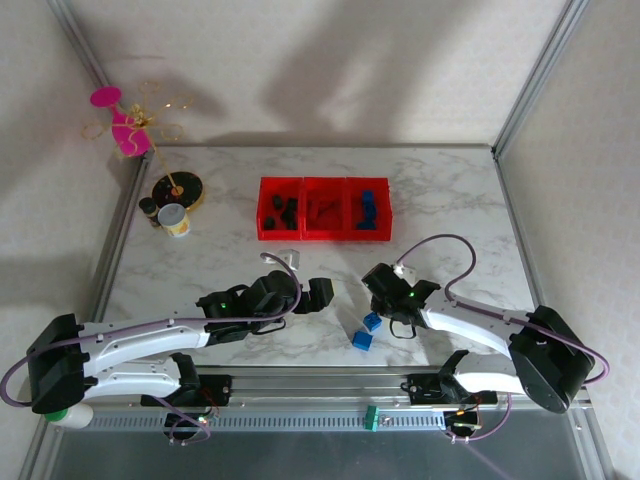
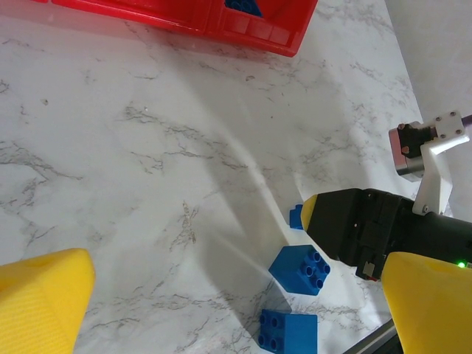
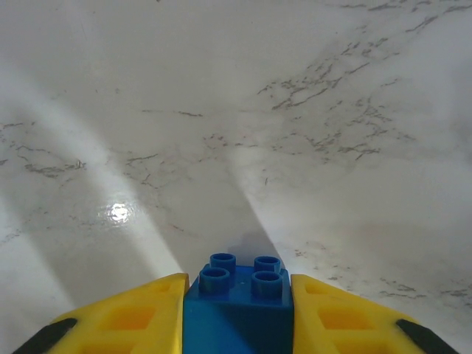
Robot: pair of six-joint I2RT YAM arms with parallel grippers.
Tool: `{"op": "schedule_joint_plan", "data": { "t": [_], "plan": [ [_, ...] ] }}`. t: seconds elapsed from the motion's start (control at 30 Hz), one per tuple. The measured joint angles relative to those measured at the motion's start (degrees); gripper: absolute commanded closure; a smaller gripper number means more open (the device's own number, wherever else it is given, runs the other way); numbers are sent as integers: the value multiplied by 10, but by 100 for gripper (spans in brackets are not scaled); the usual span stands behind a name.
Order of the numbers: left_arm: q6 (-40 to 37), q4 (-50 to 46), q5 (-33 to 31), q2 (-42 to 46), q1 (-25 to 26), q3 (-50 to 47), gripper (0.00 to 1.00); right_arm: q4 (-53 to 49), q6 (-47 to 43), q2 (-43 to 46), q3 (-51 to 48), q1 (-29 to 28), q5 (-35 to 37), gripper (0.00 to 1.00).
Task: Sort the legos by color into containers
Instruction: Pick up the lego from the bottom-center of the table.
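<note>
While the left gripper hangs with its jaws spread wide and nothing between them, two loose blue legos lie on the marble table just to its right. Further right, the right gripper is clamped on a third blue lego, studs up, with a yellow finger pressed against each side. The red containers sit side by side, toward the table's far side.
</note>
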State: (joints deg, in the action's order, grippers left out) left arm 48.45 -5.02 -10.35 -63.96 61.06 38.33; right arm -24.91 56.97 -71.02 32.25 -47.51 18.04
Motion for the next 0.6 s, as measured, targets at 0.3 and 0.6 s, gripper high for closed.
{"op": "schedule_joint_plan", "data": {
  "t": [0.3, 0.6],
  "plan": [
    [-5, -4, -13, 0, -1, 5, 0, -23, -50, -1, 79, 5, 42, 69],
    [-24, -11, -30, -3, -24, 57, 0, 22, -150, -58, 205, 69, 60, 68]
  ]
}}
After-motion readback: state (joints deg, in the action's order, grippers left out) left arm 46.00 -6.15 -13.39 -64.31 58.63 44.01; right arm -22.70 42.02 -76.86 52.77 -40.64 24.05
